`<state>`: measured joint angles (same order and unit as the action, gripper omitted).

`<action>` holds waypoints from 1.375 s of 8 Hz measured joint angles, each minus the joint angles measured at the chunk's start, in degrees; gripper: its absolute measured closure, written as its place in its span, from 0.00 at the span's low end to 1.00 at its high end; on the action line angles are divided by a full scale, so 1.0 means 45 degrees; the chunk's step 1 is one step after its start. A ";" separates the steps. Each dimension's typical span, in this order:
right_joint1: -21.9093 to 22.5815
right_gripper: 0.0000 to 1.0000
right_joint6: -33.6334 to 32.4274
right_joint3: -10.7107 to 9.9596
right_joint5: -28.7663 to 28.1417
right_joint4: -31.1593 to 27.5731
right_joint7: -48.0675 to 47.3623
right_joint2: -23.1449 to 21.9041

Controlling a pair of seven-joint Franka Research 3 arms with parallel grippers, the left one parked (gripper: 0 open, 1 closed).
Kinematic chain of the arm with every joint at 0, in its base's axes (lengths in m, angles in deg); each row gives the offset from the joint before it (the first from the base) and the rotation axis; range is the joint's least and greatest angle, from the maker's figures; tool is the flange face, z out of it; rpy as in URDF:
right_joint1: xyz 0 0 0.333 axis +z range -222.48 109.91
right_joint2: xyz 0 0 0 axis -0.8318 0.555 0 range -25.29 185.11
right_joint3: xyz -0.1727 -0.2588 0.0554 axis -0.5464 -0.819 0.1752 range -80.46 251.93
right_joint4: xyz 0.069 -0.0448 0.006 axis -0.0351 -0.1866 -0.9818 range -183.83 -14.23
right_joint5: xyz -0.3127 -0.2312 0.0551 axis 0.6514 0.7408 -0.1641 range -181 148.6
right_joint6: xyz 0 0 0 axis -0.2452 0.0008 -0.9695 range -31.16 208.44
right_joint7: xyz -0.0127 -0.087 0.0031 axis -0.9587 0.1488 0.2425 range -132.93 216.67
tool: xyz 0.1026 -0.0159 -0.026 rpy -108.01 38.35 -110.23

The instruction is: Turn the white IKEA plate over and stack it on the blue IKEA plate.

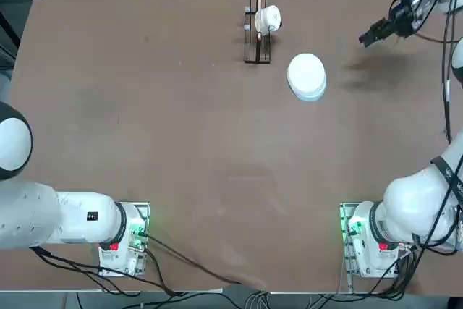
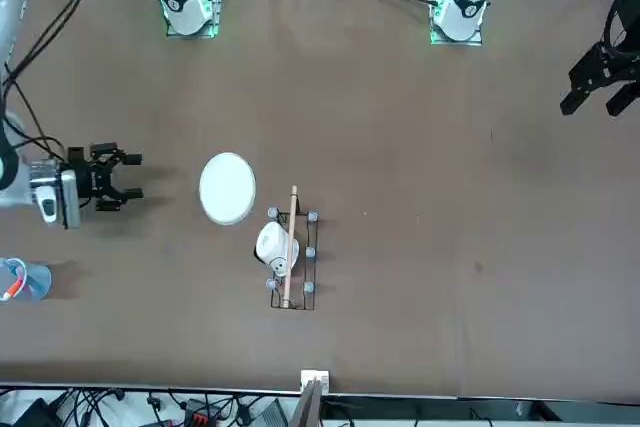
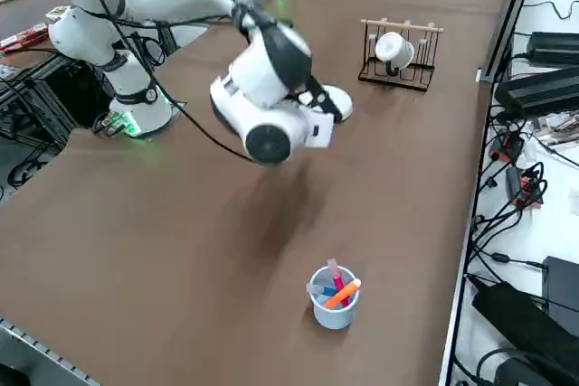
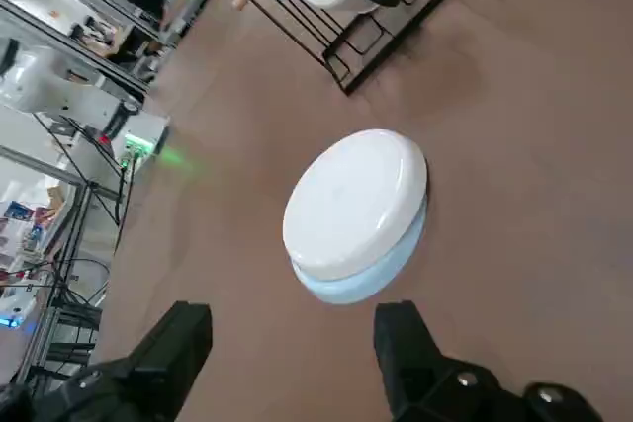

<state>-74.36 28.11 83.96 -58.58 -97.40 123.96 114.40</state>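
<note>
The white IKEA plate [image 1: 307,72] lies bottom up on the blue IKEA plate [image 4: 374,266], and only a pale blue rim shows under it. In the front view the stack [image 2: 227,187] sits just beside the rack. My right gripper [image 1: 367,36] hovers just to the stack's right, close to the plates. It is open, with nothing between its fingers [image 4: 401,348]. In the wrist view the gripper [image 4: 295,343] points toward the stack from a short distance. In the right side view the wrist hides most of the plates.
A black wire rack [image 1: 256,43] with a wooden bar holds a white cup [image 1: 268,18] just left of the stack. A clear bluish cup [image 3: 333,297] with pens stands near the table's right edge. Cables and gear lie beyond the table's edges.
</note>
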 joint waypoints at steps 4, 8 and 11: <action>0.1812 0.00 0.0495 0.0101 0.2472 0.0237 -0.5291 -0.1903; 0.3586 0.00 0.3479 0.0121 0.4653 -0.2736 -1.0052 -0.4304; 0.4887 0.00 0.5781 0.0138 0.5907 -0.4709 -1.3645 -0.4839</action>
<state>-52.36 54.13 84.58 -32.00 -118.59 62.56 92.62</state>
